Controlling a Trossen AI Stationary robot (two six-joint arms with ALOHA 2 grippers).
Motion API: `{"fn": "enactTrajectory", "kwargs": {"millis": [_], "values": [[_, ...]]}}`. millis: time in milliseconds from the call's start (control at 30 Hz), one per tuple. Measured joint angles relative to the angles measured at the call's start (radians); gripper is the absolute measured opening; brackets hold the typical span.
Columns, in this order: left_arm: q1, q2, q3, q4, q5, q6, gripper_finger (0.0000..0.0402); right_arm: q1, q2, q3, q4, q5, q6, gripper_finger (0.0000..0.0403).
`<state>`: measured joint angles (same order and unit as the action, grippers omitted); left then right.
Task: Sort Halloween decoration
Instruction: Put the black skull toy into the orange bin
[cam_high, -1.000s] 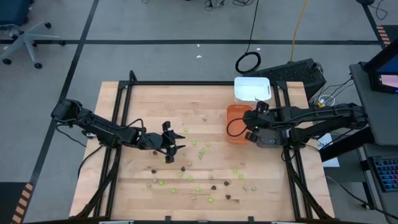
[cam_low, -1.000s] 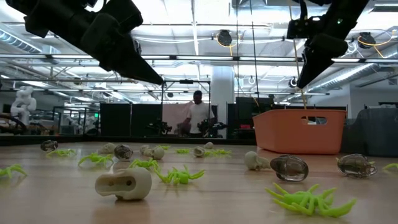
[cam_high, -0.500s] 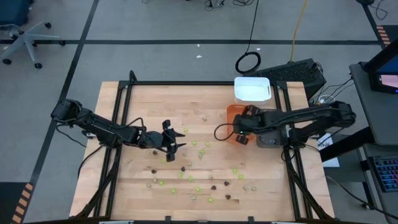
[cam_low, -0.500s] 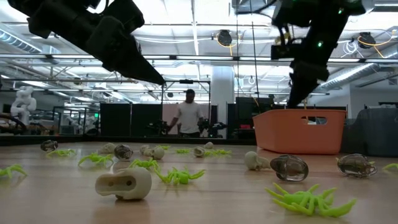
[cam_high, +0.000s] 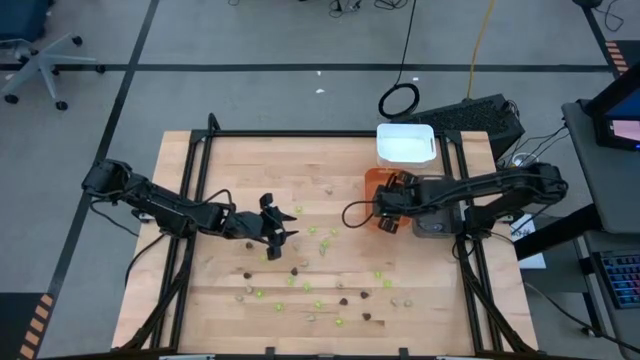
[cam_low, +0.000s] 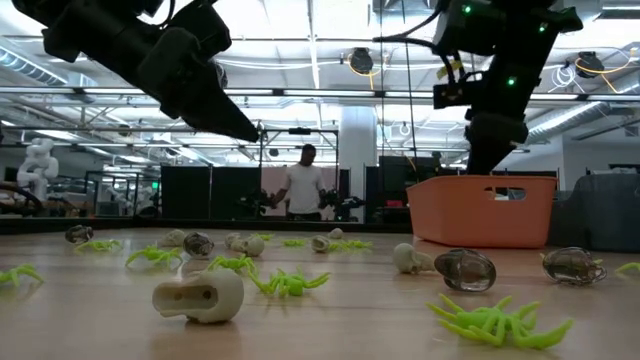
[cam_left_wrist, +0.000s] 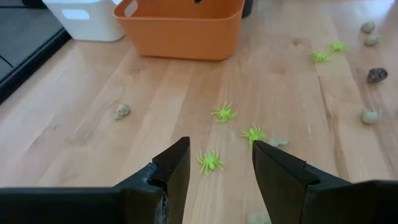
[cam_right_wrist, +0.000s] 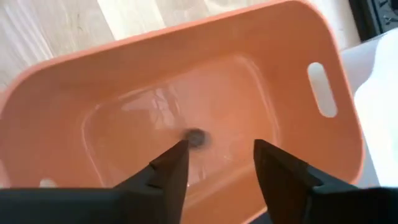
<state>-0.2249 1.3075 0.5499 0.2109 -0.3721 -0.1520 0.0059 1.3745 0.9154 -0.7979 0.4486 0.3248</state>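
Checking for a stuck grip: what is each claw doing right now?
Left claw: open, empty, above the green spiders on the table.
Right claw: open, empty, over the orange tray; a small dark piece lies inside it.

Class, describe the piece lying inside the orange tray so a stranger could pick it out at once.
Find the orange tray beside the white tray. Below the open right gripper, one small dark piece lies on its floor, the only piece in there; all others lie on the table.
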Motion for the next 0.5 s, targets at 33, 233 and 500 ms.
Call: {"fn": "enactTrajectory", "kwargs": {"millis": [33, 233, 500], "values": [[0.000, 0.000, 0.000, -0.006, 0.000, -0.001, 0.0173, 0.000, -0.013, 0.000, -0.001, 0.001, 0.000, 0.0183], [-0.011, 0.000, 0.001, -0.073, 0.002, -0.047, 0.0173, 0.029, -0.123, 0.000, 0.009, 0.024, 0.037, 0.0202], [-0.116, -0.047, 0.060, -0.364, 0.002, -0.146, 0.0173, 0.222, -0.188, -0.014, 0.214, 0.031, 0.019, 0.0199]]}}
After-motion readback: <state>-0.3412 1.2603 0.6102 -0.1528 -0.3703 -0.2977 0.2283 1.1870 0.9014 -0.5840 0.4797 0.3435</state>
